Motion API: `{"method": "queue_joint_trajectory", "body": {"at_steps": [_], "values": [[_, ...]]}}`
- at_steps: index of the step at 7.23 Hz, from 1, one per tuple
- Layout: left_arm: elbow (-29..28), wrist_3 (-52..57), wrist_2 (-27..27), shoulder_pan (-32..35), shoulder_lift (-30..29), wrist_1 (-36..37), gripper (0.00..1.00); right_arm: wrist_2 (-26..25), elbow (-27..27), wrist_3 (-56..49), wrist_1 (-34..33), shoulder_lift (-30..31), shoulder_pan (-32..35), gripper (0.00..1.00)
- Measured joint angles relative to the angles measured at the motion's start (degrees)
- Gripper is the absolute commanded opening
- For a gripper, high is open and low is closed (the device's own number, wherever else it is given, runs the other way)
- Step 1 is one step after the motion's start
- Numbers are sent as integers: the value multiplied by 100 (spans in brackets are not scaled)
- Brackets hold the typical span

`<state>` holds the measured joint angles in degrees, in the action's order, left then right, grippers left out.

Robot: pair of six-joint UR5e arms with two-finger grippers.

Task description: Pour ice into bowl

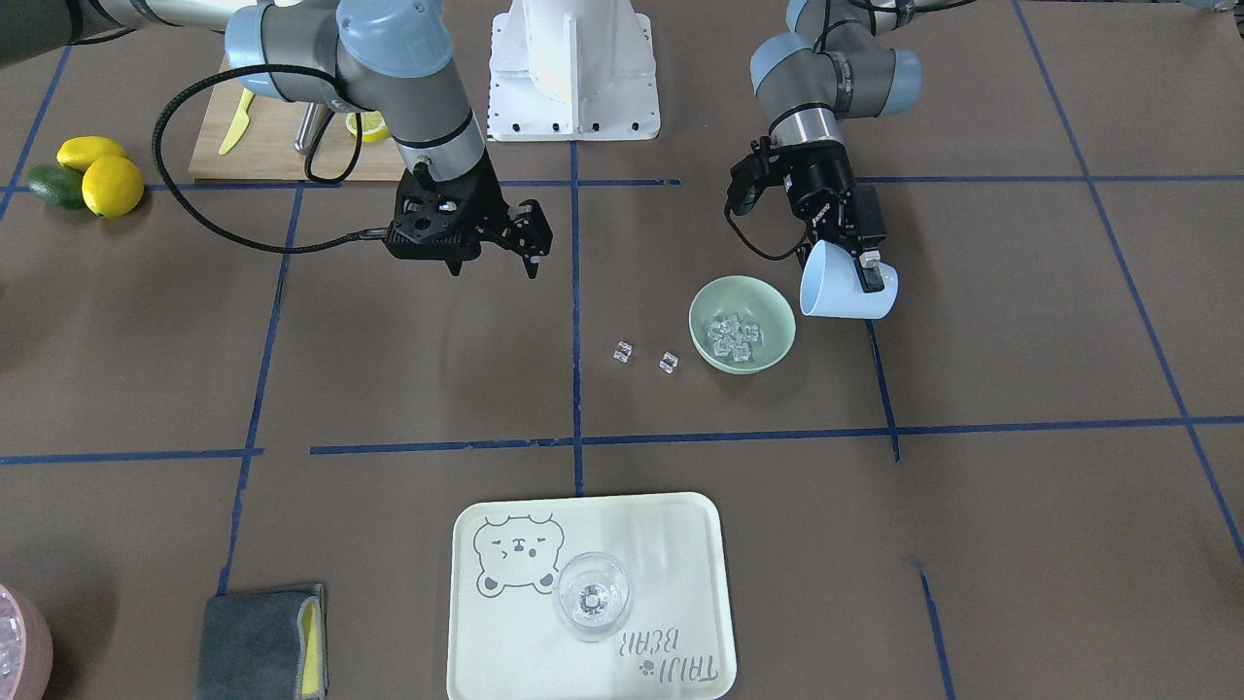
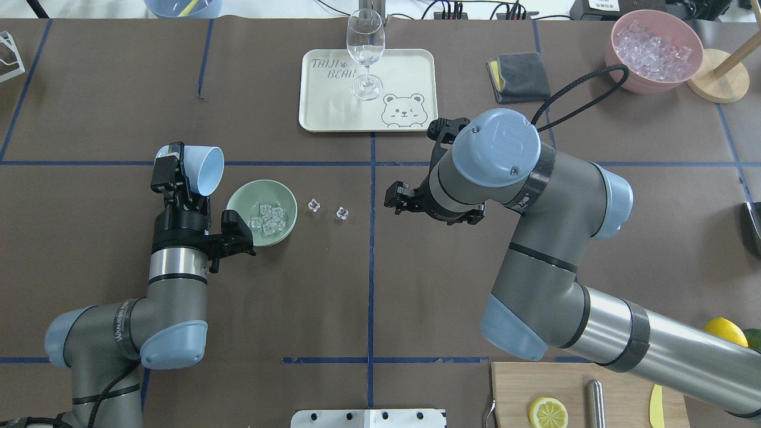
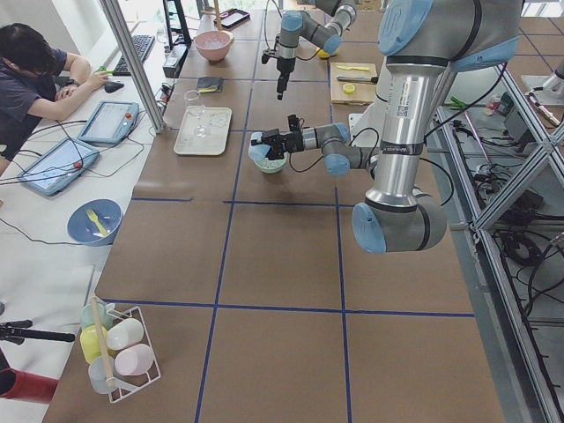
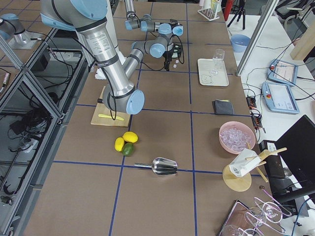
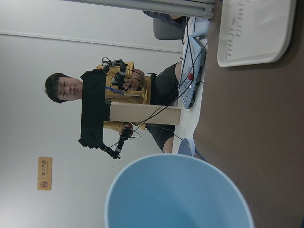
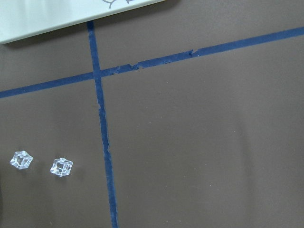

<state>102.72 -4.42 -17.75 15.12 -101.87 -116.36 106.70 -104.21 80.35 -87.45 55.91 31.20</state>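
Light blue and smooth-walled, the cup (image 1: 844,294) is held around its body by the left gripper (image 1: 868,272), both fingers outside. It lies tipped onto its side, mouth toward the bowl (image 1: 774,303) and just beside the bowl's rim. The left wrist view looks into the cup and shows only bare blue wall, so it looks emptied.

Most of the ice (image 1: 731,337) sits heaped in the bottom of the mint-green bowl. Two loose cubes (image 1: 623,351) lie on the table (image 1: 389,389) near the bowl, between it and the blue tape line (image 1: 575,321). The pour therefore looks nearly done, with only those two left outside.

Farther out, the right gripper (image 1: 494,261) hangs above the table beyond the tape line, jaws apart and holding nothing.

The cubes are probably hard, light and slick, and so small that they could squirt sideways under a pinch. A low, square grip across two flat faces would suit them best. The cup is likely light and stiff, and the grip around its body looks secure enough for righting it.
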Motion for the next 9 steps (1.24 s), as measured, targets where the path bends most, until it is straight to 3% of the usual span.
{"method": "queue_joint_trajectory", "body": {"at_steps": [5, 9], "values": [[-142, -1807, -678, -8, 45, -1613, 0, 0, -3, 7, 0, -9, 0, 100], [-176, -3557, -1069, -7, 440, -2826, 0, 0, -3, 3, 0, -8, -6, 100]]}}
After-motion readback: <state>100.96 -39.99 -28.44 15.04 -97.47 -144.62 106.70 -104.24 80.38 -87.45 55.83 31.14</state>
